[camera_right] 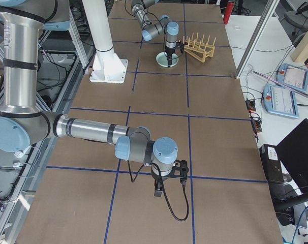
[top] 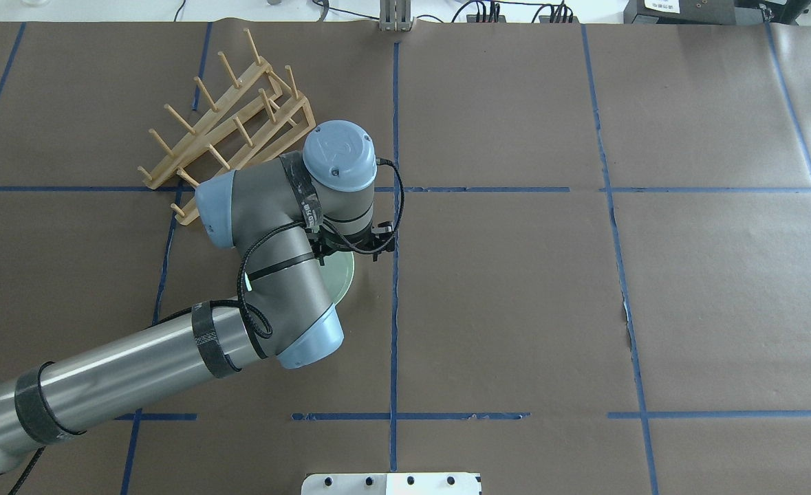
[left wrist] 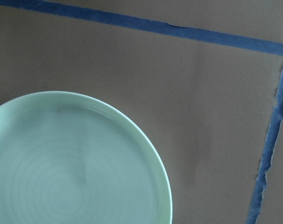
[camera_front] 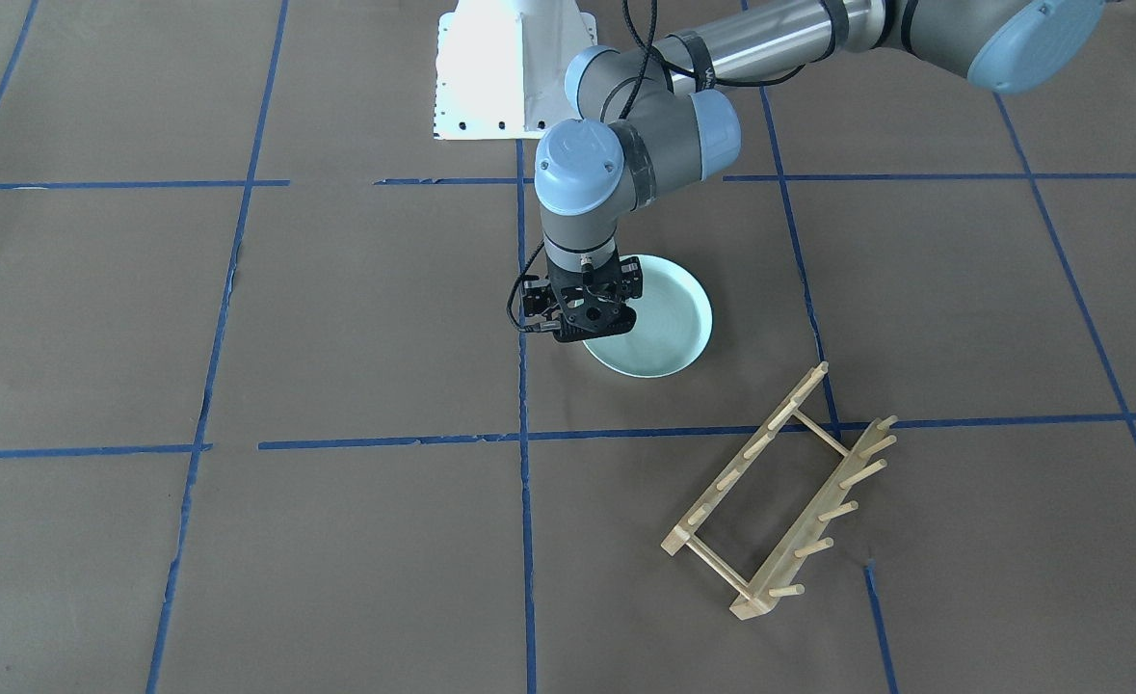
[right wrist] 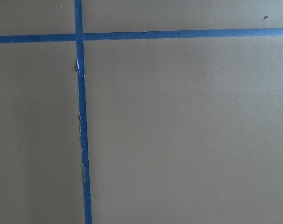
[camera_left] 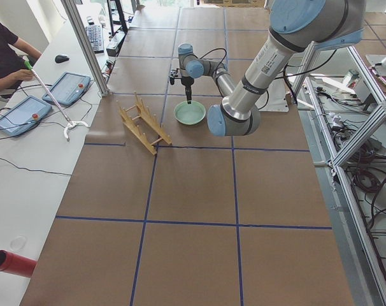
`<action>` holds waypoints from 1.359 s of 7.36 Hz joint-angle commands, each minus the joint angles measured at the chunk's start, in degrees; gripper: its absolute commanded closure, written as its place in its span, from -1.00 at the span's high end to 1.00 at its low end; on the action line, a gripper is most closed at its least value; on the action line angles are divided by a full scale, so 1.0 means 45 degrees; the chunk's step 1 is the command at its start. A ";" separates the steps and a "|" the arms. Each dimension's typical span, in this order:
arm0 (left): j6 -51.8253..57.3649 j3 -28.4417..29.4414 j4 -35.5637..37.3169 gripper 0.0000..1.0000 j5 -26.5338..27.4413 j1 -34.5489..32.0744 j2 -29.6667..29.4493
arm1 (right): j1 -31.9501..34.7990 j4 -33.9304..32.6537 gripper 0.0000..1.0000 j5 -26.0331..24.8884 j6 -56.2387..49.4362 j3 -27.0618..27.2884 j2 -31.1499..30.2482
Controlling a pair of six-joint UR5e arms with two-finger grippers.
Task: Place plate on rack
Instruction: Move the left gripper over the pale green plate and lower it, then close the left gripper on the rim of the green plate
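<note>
The pale mint-green plate (camera_front: 669,323) lies flat on the brown paper near the table's middle. My left gripper (camera_front: 594,333) points straight down over the plate's rim on the side away from the rack, jaws apart and empty. The left wrist view shows the plate (left wrist: 76,177) at lower left and no fingers. From overhead the arm hides most of the plate (top: 343,278). The light-wood rack (camera_front: 784,492) stands apart from the plate, towards the operators' side; it also shows overhead (top: 230,124). My right gripper (camera_right: 159,190) hangs over bare paper far down the table; it is empty, but I cannot tell whether it is open.
Blue tape lines (camera_front: 524,434) cross the brown paper. The white robot base (camera_front: 515,67) stands behind the plate. An operator (camera_left: 5,54) sits at a side desk beyond the rack. The right wrist view shows only paper and tape (right wrist: 81,140).
</note>
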 commanded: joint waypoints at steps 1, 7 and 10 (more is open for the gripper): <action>0.0585 0.0128 -0.0111 0.72 0.0694 0.0293 -0.0008 | 0.0000 0.0000 1.00 0.0000 0.0000 0.0000 0.0000; 0.0586 0.0401 -0.0404 0.33 0.0697 0.0315 0.0051 | 0.0000 0.0000 1.00 0.0000 0.0000 0.0000 0.0000; 0.0586 0.0363 -0.0385 -1.00 0.0658 0.0295 0.0148 | 0.0000 0.0000 1.00 0.0000 0.0000 0.0000 0.0000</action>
